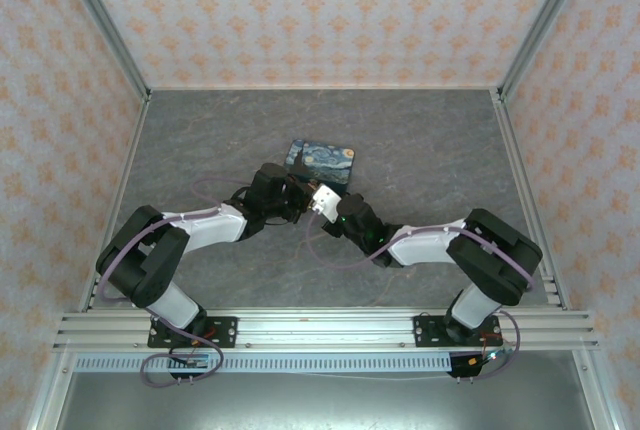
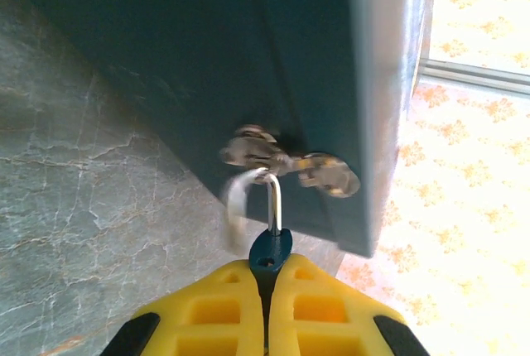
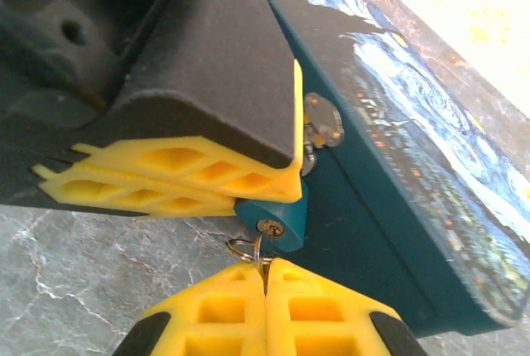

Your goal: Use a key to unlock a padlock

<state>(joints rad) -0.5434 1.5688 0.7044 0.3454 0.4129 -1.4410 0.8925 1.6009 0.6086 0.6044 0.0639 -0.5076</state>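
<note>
My left gripper [image 2: 267, 273] is clenched on the small teal-blue padlock [image 2: 271, 248] at its tips, my right gripper [image 3: 267, 267] pinches the tiny silvery metal key [image 3: 262, 245] at the keyhole [image 3: 269, 226] just ahead, and, with the metal shackle [image 2: 274, 199] hanging in the latch [image 2: 290, 160] of the blue painted tin box [image 3: 397, 165], I judge the turning is done.

Teal padlock [image 3: 280, 222], silvery shackle [image 2: 274, 199] and key [image 3: 264, 238]. Dark teal tin [image 3: 389, 207], lid in blue-and-yellow swirls. Yellow fingers [image 3: 331, 323], grey veined table [image 2: 83, 207], pale walls [image 1: 320, 10] with orange floral print.
</note>
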